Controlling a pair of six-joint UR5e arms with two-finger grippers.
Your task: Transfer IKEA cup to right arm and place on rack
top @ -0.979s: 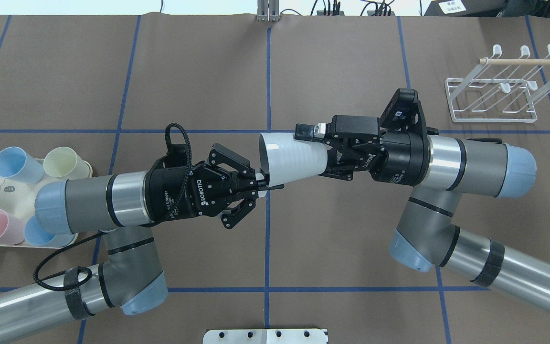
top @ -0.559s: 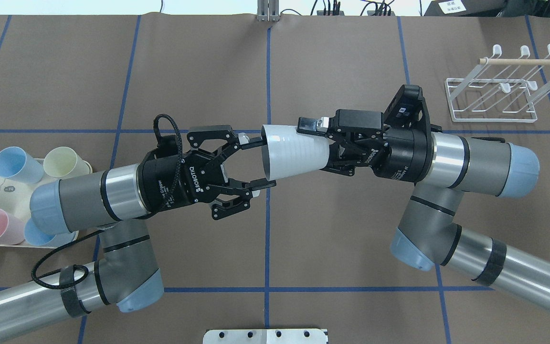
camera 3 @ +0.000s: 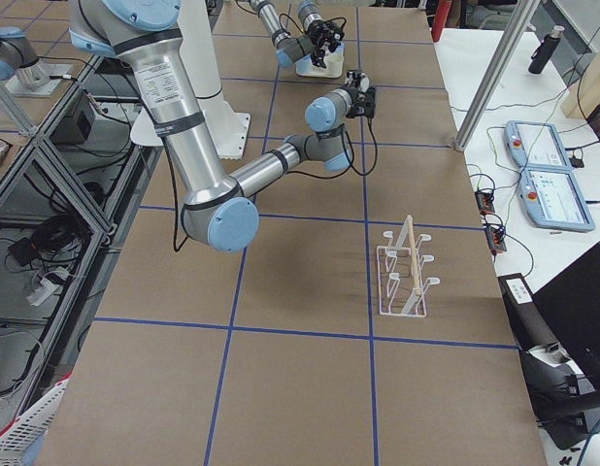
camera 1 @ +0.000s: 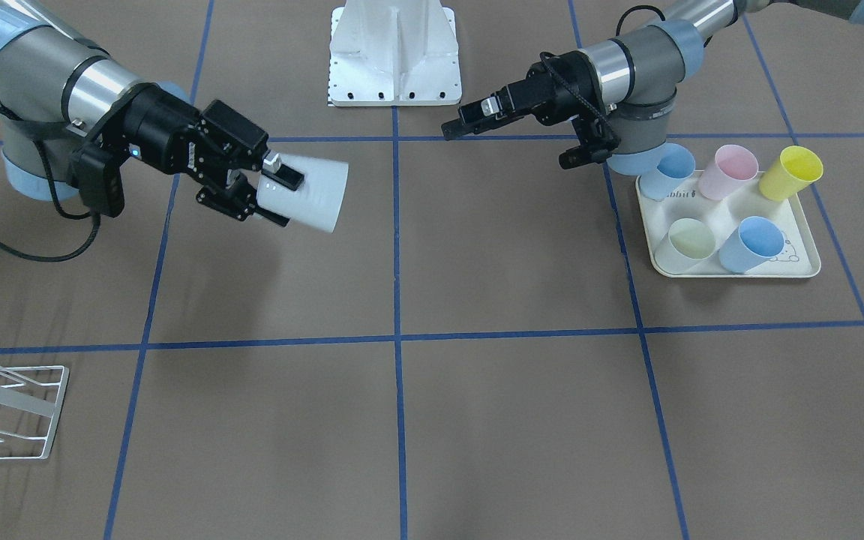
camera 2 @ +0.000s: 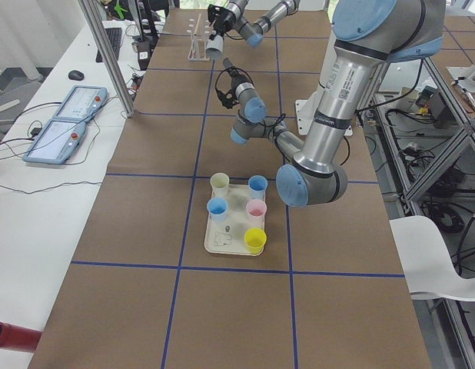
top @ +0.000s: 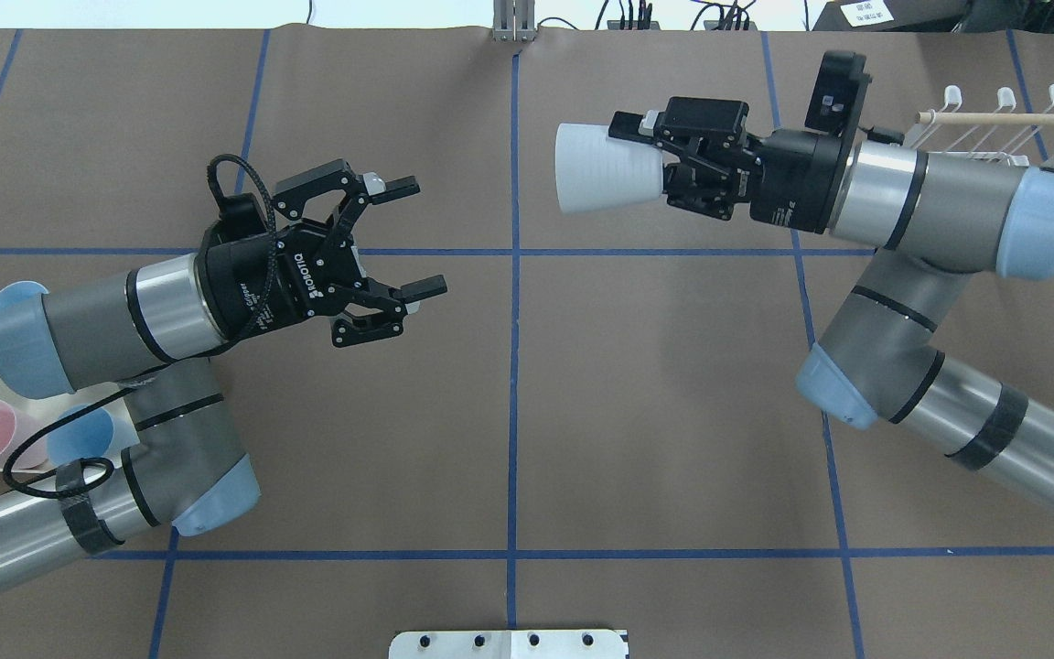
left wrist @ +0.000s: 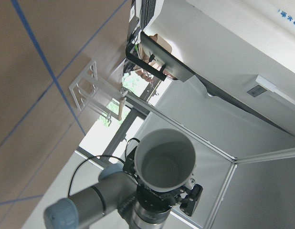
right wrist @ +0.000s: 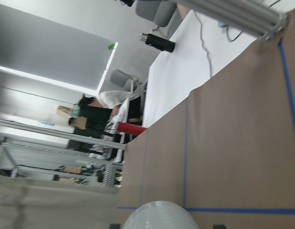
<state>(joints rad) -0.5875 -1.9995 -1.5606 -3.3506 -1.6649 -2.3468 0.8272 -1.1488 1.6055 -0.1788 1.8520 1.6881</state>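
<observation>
The white IKEA cup [top: 605, 167] hangs on its side above the desk [top: 673, 412]. Its narrow base is pinched in the fingers of the right gripper [top: 655, 165]. The left gripper [top: 417, 236] is well apart from it, fingers spread and empty. The handover looks complete. What is left is carrying the cup to the rack [top: 975, 116], near the right forearm, and setting it on a peg.

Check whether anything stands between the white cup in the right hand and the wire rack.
Nothing visible does. The right hand holds the white cup in the air, and in the front-facing view only bare table lies between it and the wire rack. The left hand is open, on the opposite side.
</observation>
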